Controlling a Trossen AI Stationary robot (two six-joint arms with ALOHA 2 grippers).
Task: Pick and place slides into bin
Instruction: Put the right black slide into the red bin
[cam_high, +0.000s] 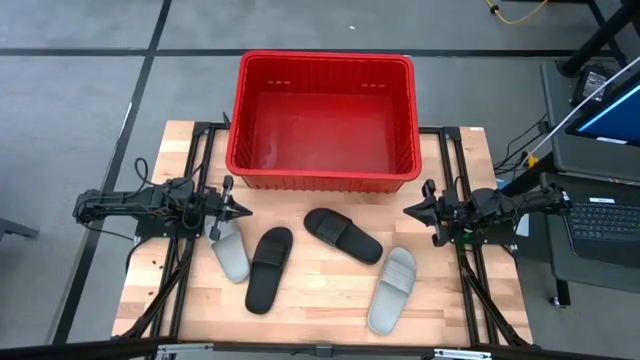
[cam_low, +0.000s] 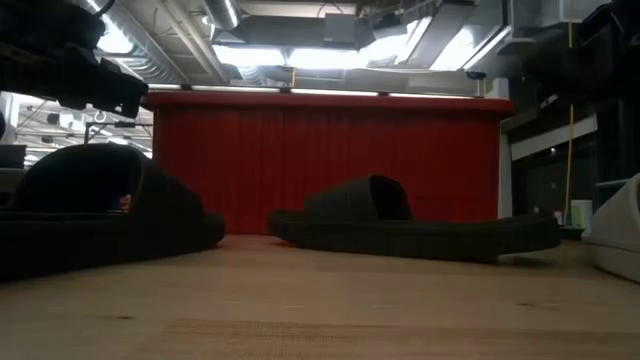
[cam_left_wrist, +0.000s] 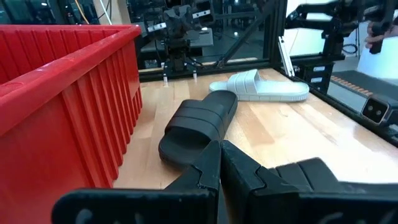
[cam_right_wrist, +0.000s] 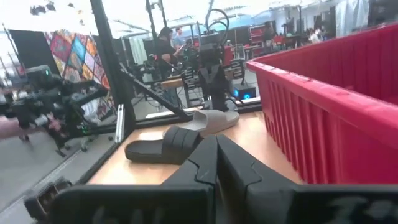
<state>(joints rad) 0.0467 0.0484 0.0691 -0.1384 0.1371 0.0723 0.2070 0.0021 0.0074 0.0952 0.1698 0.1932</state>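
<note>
From my station I see the left gripper (cam_high: 243, 210) waiting at the worktop's left edge, fingers pressed together, holding nothing. Just beside it lies a light grey slide (cam_high: 231, 251), touching a black slide (cam_high: 269, 268) that angles toward the near edge. A second black slide (cam_high: 343, 235) lies near the worktop's middle, just in front of the red bin (cam_high: 320, 168), which stands at the far edge with nothing inside. The second light grey slide (cam_high: 392, 290) lies toward the near right corner. The right gripper (cam_high: 408, 209) waits at the right edge, fingers closed and empty.
</note>
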